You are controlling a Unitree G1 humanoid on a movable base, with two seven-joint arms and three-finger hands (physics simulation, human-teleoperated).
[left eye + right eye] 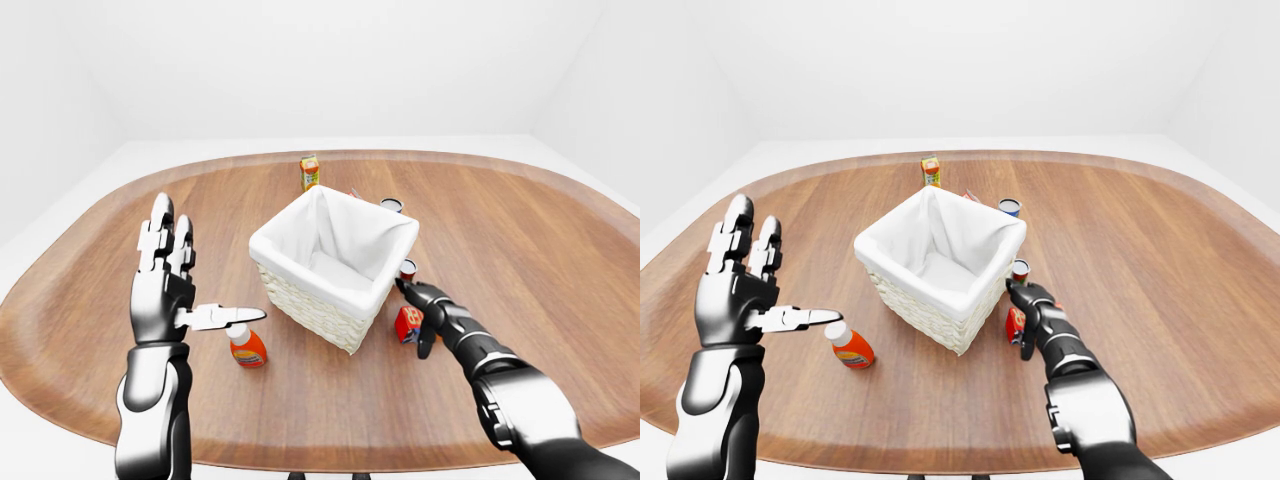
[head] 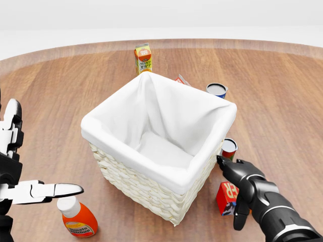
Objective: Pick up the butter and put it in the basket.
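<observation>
White walls surround an oval wooden table, where a woven wicker basket with a white cloth liner sits near the middle. Just right of it in the head view stands a small red rectangular butter box, upright on the wood. The right hand reaches over the box with fingers spread, not closed round it. The left hand hangs raised and released, above an orange bottle with a white cap.
</observation>
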